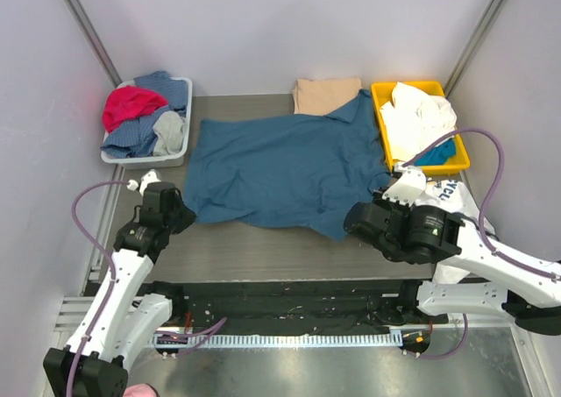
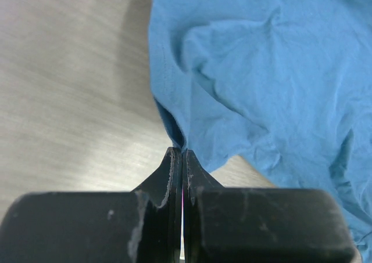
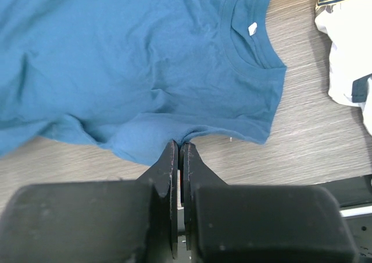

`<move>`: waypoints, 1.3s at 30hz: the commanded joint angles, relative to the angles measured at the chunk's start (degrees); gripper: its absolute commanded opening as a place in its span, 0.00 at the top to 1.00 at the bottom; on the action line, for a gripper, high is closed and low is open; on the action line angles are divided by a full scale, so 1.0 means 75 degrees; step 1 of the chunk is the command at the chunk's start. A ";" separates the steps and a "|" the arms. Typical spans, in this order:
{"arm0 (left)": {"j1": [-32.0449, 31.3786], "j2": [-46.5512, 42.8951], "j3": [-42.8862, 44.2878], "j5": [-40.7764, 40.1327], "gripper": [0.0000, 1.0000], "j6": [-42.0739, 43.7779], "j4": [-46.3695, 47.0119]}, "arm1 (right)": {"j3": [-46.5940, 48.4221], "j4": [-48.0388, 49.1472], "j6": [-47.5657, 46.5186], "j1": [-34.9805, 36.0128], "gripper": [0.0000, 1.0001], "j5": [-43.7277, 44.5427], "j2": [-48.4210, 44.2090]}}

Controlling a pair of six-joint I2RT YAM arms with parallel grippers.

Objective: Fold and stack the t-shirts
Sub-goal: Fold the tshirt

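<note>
- Teal-blue t-shirt (image 1: 280,173) is spread soft and creased across the middle of the brushed grey tabletop (image 1: 263,257). Its ribbed round collar (image 3: 250,39) is turned toward the right arm.
- Left jaws are clenched on a puckered corner of the hem at the shirt's near left edge.
- Right jaws are clamped on the wrinkled near right edge, beside the collar.
- A tan-beige t-shirt (image 1: 326,95), folded into a neat rectangle, is laid at the far edge and met by the teal cloth.
- Crumpled white cloth (image 1: 419,121) is held in a yellow tray (image 1: 378,99).
- A grey bin (image 1: 145,159) is filled with rumpled garments.
</note>
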 commanded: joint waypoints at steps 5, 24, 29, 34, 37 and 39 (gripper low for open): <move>0.0020 -0.0772 -0.0080 -0.0652 1.00 -0.0611 -0.1082 | 0.0194 -0.1263 0.0387 -0.0127 0.99 0.0118 -0.0562; 0.0078 -0.1510 0.0084 -0.2656 1.00 -0.1830 -0.2113 | -0.0006 -0.1263 0.0223 -0.0560 0.99 0.0118 -0.1394; 0.0102 -0.1546 0.0213 -0.2855 1.00 -0.1724 -0.2219 | 0.0076 -0.1274 0.0141 -0.0654 0.99 0.0141 -0.1417; 0.0090 -0.1534 0.0272 -0.2961 1.00 -0.1631 -0.2196 | 0.0182 -0.1263 -0.0011 -0.0736 0.99 0.0153 -0.1488; 0.0090 -0.1488 0.0155 -0.2763 1.00 -0.1595 -0.2021 | 0.0229 -0.1274 -0.0023 -0.0736 0.99 0.0118 -0.1453; 0.0091 -0.1382 0.0050 -0.2657 1.00 -0.1584 -0.1927 | 0.0287 -0.1274 -0.0081 -0.0736 0.99 0.0106 -0.1371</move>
